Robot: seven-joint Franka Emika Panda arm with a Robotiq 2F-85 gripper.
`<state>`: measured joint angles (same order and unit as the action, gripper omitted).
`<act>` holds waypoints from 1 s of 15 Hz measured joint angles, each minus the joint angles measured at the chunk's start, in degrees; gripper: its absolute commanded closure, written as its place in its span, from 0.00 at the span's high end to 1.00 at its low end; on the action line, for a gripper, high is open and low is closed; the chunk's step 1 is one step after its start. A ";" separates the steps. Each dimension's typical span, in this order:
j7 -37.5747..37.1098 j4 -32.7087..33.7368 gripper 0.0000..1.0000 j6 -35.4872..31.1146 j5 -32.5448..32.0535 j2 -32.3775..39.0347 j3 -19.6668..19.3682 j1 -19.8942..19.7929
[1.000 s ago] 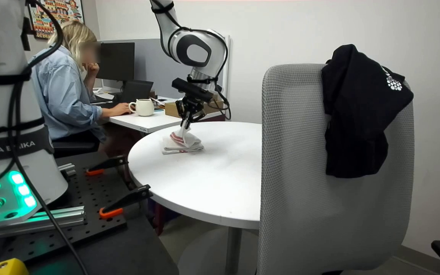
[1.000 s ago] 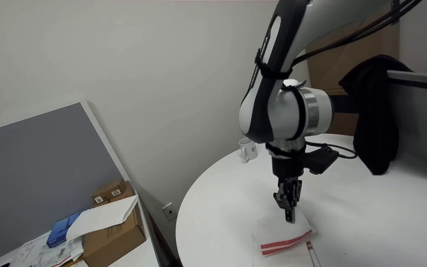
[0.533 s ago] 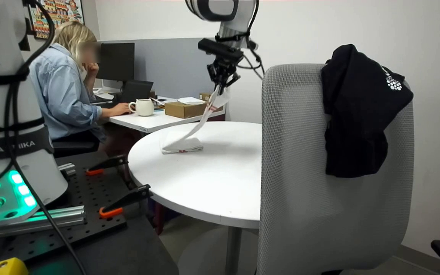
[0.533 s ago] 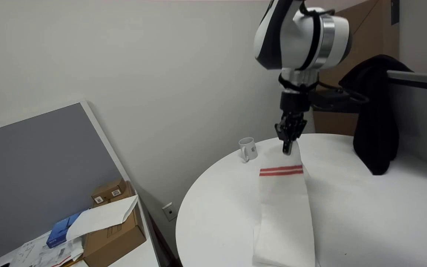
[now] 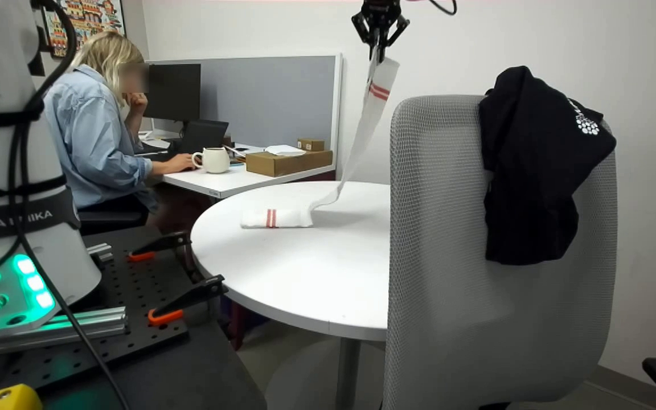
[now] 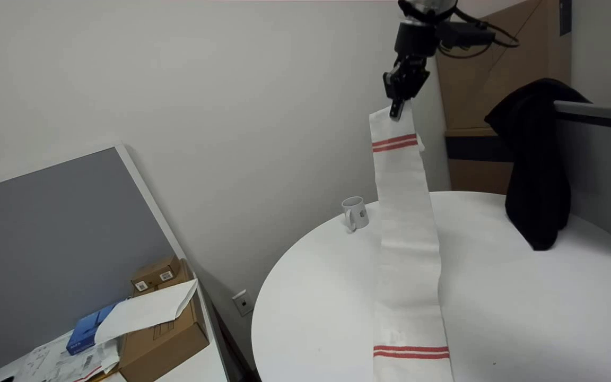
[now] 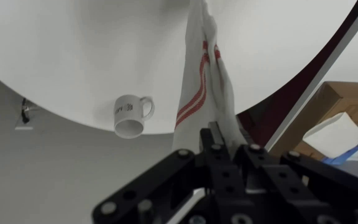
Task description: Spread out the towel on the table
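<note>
The towel (image 5: 361, 134), thin white cloth with red stripes, hangs as a long narrow strip from my gripper (image 5: 377, 52). In an exterior view its lower end rests folded on the round white table (image 5: 305, 273). Elsewhere the towel (image 6: 407, 233) reaches from the raised gripper (image 6: 398, 110) down to the table (image 6: 316, 302), with red stripes near top and bottom. In the wrist view the gripper (image 7: 225, 141) is closed on the end of the towel (image 7: 196, 84); one fingertip is behind the cloth. The table (image 7: 73, 62) lies below.
A white mug (image 6: 356, 213) stands at the table's edge; it also shows in the wrist view (image 7: 129, 115). A grey chair (image 5: 442, 228) with a black garment (image 5: 538, 165) stands at the table. A desk with cardboard boxes (image 6: 167, 334) and a seated person (image 5: 100, 131) are nearby.
My gripper has risen high above the table and moved away from the towel's resting end, pulling the towel up. The folded stack has unfolded into a long hanging strip.
</note>
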<state>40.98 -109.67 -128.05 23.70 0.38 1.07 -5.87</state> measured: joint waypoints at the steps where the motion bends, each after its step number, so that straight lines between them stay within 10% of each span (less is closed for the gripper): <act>1: 0.00 2.22 0.02 0.07 -0.07 -0.05 -0.39 0.04; 15: 1.83 21.43 0.02 1.54 -1.07 5.39 -2.28 -0.04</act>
<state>42.81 -88.24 -126.50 22.62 5.77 -1.22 -5.91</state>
